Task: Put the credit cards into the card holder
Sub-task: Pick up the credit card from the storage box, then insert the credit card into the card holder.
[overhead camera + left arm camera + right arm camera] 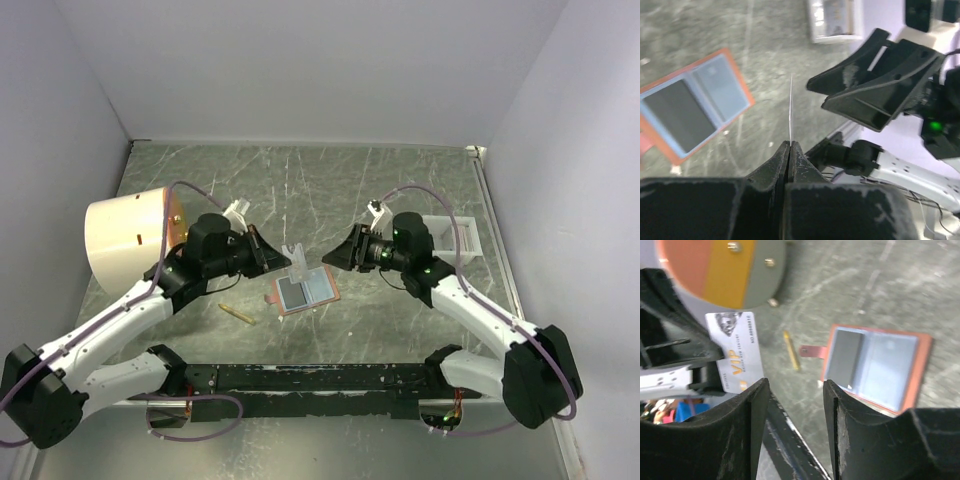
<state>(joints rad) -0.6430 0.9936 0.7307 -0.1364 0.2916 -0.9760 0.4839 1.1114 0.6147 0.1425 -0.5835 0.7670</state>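
The card holder (pixel 305 292) lies open and flat on the table, orange-brown rim, with a dark panel and a pale blue panel inside. It also shows in the left wrist view (pixel 692 112) and the right wrist view (pixel 875 367). My left gripper (pixel 275 255) is shut on a whitish-grey credit card (pixel 293 258), held upright well above the table. The card shows edge-on in the left wrist view (pixel 791 107) above the closed gripper (pixel 789 144), and face-on with "VIP" print in the right wrist view (pixel 735 352). My right gripper (pixel 332 258) is open and empty, facing the left one (pixel 795 385).
A big cream cylinder (pixel 125 240) stands at the left, behind the left arm. A white open tray (pixel 455 240) sits at the right, behind the right arm. A small yellowish stick (pixel 237 313) lies left of the holder. The black base rail (pixel 320 378) runs along the near edge.
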